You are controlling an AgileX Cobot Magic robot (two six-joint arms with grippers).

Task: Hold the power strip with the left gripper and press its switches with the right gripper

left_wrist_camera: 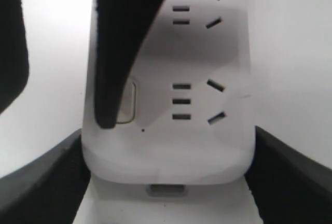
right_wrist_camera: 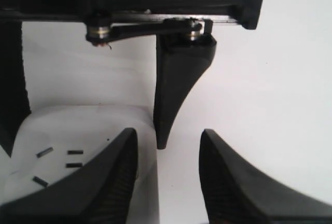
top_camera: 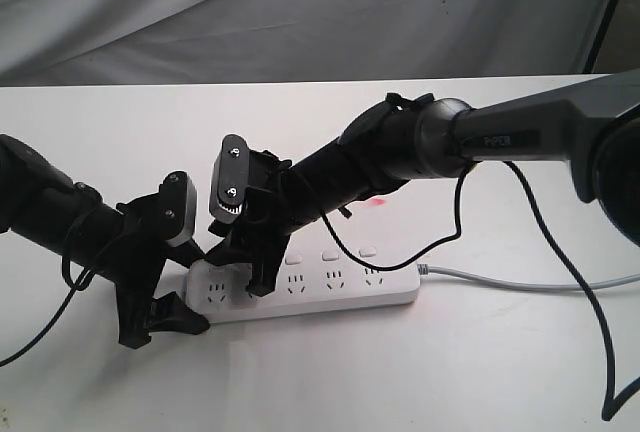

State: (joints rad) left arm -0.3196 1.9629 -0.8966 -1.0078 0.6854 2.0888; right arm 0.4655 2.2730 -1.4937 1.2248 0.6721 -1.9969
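The white power strip [top_camera: 330, 290] lies on the table, its grey cord [top_camera: 520, 282] running right. My left gripper [top_camera: 190, 297] is shut on the strip's left end. In the left wrist view its fingers [left_wrist_camera: 41, 182] press both sides of the strip [left_wrist_camera: 207, 136]. My right gripper [top_camera: 250, 270] reaches across to that same end, jaws apart. One right finger [left_wrist_camera: 111, 53] rests its tip on the end switch [left_wrist_camera: 129, 102]. In the right wrist view the right gripper [right_wrist_camera: 168, 177] has one finger over the strip [right_wrist_camera: 62, 130] and the other off its edge. Three switches [top_camera: 330, 253] show uncovered.
The white table [top_camera: 450, 372] carries only the strip and both arms. Black cables [top_camera: 560, 252] hang from the right arm over the cord. A faint pink spot [top_camera: 380, 202] lies behind the strip. Grey cloth [top_camera: 300, 12] hangs at the back, with a dark stand leg [top_camera: 605, 12] at the far right.
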